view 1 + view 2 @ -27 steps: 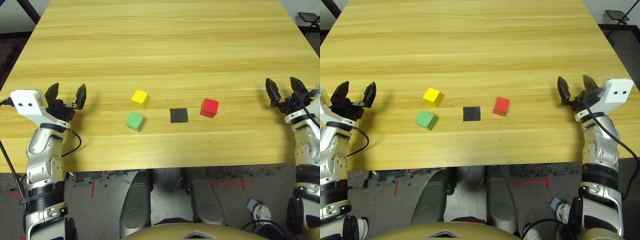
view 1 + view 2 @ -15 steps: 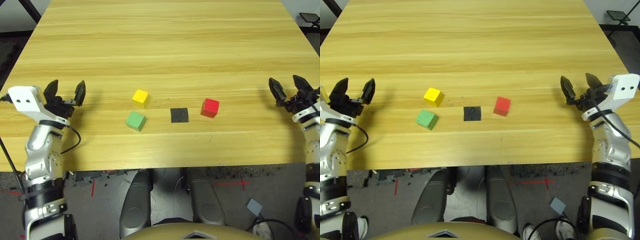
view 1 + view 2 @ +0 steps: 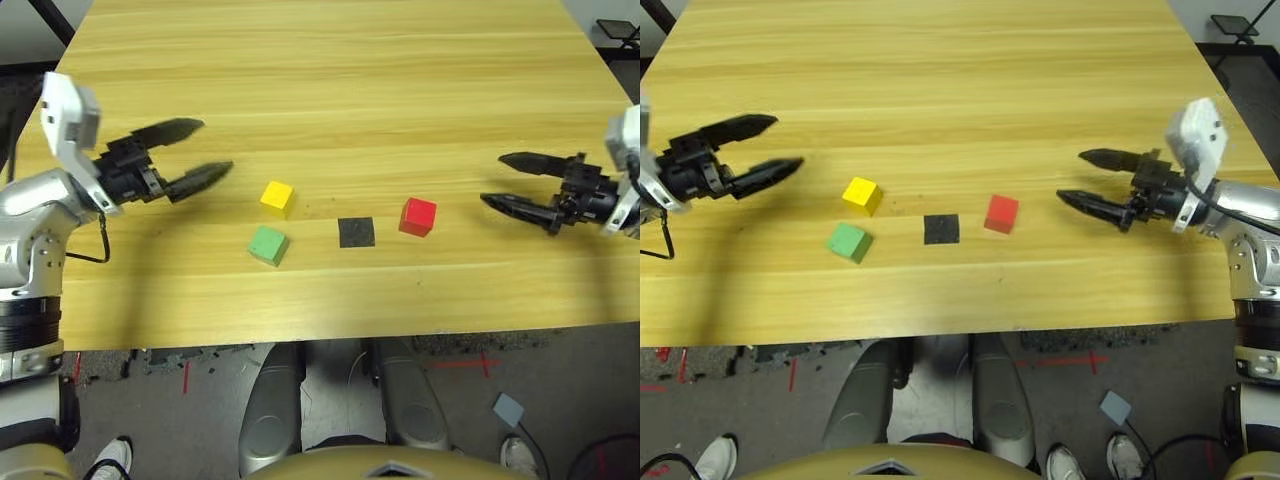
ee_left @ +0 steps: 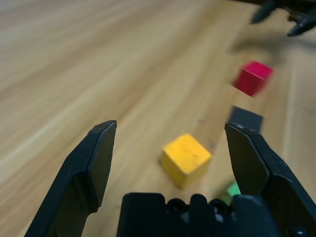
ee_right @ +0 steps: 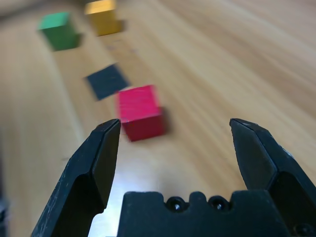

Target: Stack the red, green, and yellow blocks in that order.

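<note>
Three small cubes rest apart on the wooden table (image 3: 330, 90). The yellow block (image 3: 277, 197) lies left of centre, and the green block (image 3: 267, 244) is just in front of it. The red block (image 3: 418, 216) sits to the right. My left gripper (image 3: 210, 150) is open, hovering left of the yellow block with its fingers pointing toward it. My right gripper (image 3: 494, 180) is open too, a short way right of the red block and aimed at it. The left wrist view shows the yellow block (image 4: 185, 159) beyond the open fingers; in the right wrist view it is the red block (image 5: 140, 112).
A flat black square patch (image 3: 356, 231) lies on the table between the green and red blocks. The far half of the table is bare wood. Dark floor shows beyond the table's near edge.
Both arms have swung inward from the table's side edges. Their fingers, formerly pointing up, now lie level and point at the blocks. The cubes have not moved.
</note>
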### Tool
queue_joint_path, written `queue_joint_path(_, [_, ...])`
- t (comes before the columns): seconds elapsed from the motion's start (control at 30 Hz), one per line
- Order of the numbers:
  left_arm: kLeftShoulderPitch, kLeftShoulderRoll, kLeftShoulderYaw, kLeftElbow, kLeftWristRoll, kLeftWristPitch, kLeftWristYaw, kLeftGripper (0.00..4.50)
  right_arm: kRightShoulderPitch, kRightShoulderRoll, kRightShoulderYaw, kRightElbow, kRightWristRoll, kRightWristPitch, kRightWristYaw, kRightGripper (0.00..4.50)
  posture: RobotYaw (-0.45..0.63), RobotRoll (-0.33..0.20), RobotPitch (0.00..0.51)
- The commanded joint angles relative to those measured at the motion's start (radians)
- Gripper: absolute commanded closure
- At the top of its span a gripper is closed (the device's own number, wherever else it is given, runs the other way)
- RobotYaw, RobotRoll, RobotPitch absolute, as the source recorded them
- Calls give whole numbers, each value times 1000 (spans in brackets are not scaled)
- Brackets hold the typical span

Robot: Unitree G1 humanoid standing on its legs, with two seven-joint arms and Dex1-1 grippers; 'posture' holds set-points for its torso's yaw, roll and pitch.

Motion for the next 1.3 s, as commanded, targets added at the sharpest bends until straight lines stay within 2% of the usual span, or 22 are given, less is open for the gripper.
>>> queue_joint_path(0.03, [-24,18,-39,7,53,-34,-38,39,-8,10,46,-43,-15,-17,45,37,122,-53,257])
queue_joint_path(0.33, [-39,-21,-79,-27,89,-40,-34,39,-61,71,111,53,-104,-145,74,37,166,-40,246])
queue_joint_path(0.93, [-12,-33,-69,-90,83,8,33,39,-114,208,192,159,-235,-195,-17,37,239,-10,265])
queue_joint_path(1.03, [-13,-33,-72,-96,84,11,32,0,-120,232,196,183,-244,-203,-30,650,248,-2,268])
queue_joint_path(1.2, [-16,-36,-78,-100,78,20,23,0,-140,250,203,215,-257,-242,-16,2393,260,3,272])
queue_joint_path(1.3, [-26,-39,-81,-92,73,25,13,0,-186,256,218,201,-244,-223,15,2453,259,0,273])
